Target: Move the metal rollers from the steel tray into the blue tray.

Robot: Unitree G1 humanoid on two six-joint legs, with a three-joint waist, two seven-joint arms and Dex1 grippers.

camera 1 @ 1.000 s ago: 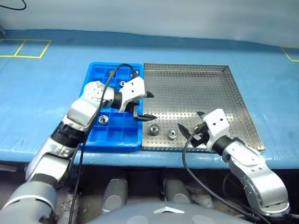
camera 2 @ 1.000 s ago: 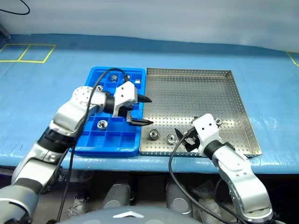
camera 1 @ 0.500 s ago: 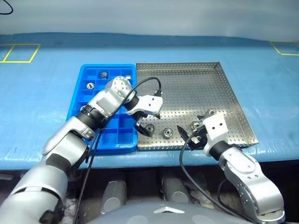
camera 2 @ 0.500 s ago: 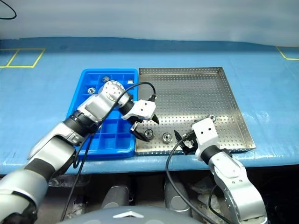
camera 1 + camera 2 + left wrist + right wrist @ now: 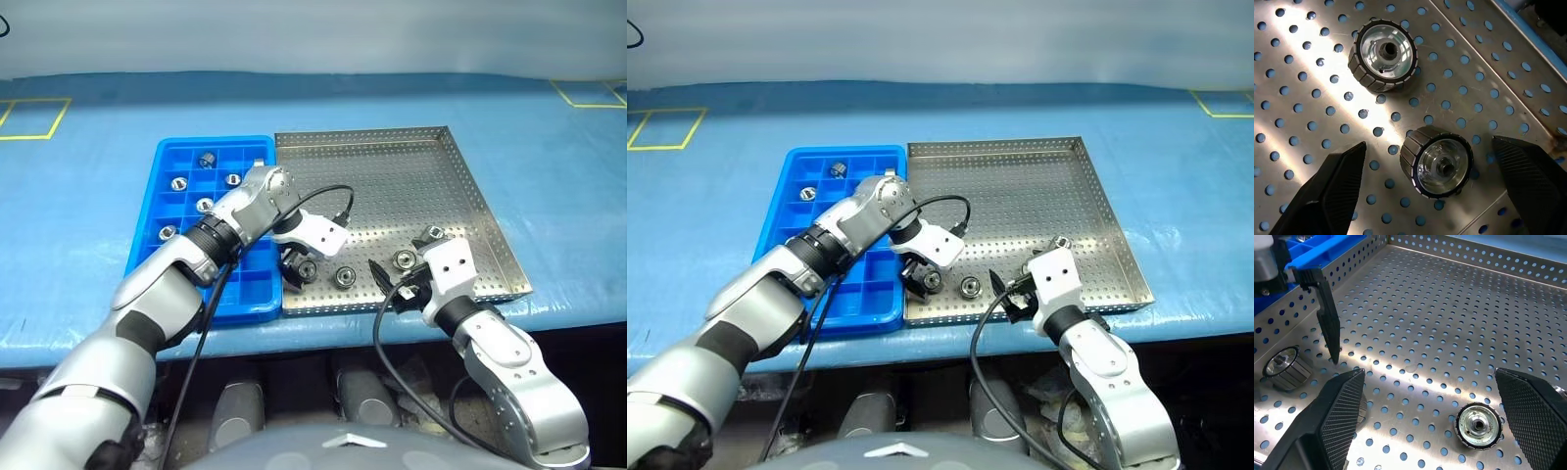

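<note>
Blue tray (image 5: 147, 269) left of steel tray (image 5: 392, 166), long sides touching. Six metal rollers in blue tray's far and left compartments, two (image 5: 207, 159) in far row. Four rollers on steel tray floor near its front edge: one (image 5: 306, 270) at front-left corner between fingers of my left gripper (image 5: 296, 268), second (image 5: 345, 277) just right of it, third (image 5: 404, 259) further right, just ahead of my right gripper (image 5: 392, 284), fourth a little farther back, just beyond that gripper.
</note>
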